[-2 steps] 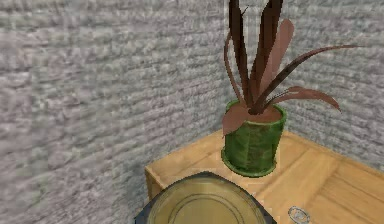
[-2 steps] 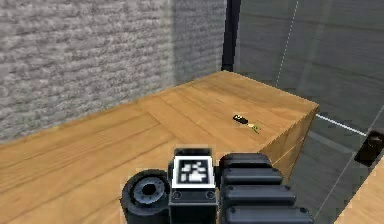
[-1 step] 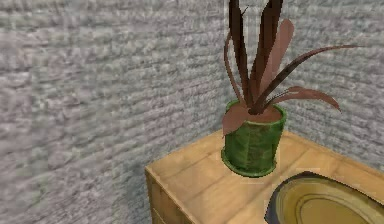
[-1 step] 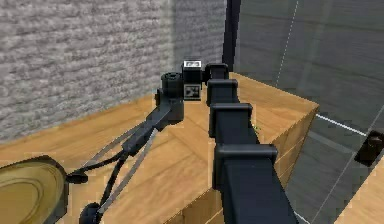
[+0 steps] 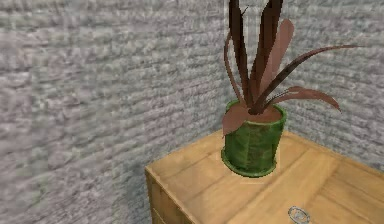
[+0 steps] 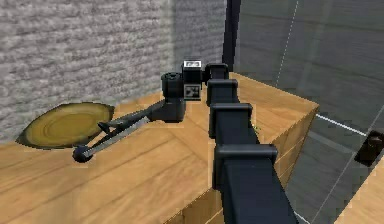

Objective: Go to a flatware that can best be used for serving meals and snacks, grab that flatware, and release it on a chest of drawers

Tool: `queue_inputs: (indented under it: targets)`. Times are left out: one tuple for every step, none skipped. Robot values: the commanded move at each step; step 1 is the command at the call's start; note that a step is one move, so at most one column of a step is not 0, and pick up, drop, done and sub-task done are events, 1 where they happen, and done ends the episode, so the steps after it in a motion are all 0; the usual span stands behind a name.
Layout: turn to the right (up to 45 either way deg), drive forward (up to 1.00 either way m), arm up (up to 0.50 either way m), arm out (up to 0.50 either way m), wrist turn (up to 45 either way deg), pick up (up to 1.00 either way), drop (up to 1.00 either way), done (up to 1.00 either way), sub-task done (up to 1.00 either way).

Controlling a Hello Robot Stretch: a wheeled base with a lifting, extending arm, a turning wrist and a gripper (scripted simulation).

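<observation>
Wooden top (image 6: 150, 185) with plank seams runs across the arm side view, with a rough grey wall (image 6: 80, 45) behind it. The gripper (image 6: 84, 152) sits out at the end of the dark arm (image 6: 240, 150), its thin fingers (image 6: 125, 127) stretched low toward the view's left and the tips right at the near rim of the plate (image 6: 62, 125). Honestly can't tell if the fingers are spread or pressed together. Can't tell if it's holding anything either, since the plate lies flat on the wood right there. The closest neighbours are two white marker squares (image 6: 192, 68) up by the gripper's body, with the arm lying across the wood on the plate's right. There's one plate: round, shallow, yellowish-green with darker rings, close to the wall at the view's left. Further right, past the arm, are dark panels (image 6: 320, 60). In the forward view there's one potted plant (image 5: 254, 135), a green pot with long reddish-brown leaves. It stands on a plank surface (image 5: 200, 185) in a grey corner. One small round grey thing (image 5: 298, 214) lies at the bottom edge, too small to name.
</observation>
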Motion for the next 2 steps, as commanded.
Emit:
queue_inputs:
  targets:
    - [0.0, 0.0, 0.0, 0.0, 45.0, 0.0, 0.0, 0.0, 0.0]
    - [0.0, 0.0, 0.0, 0.0, 15.0, 0.0, 0.0, 0.0, 0.0]
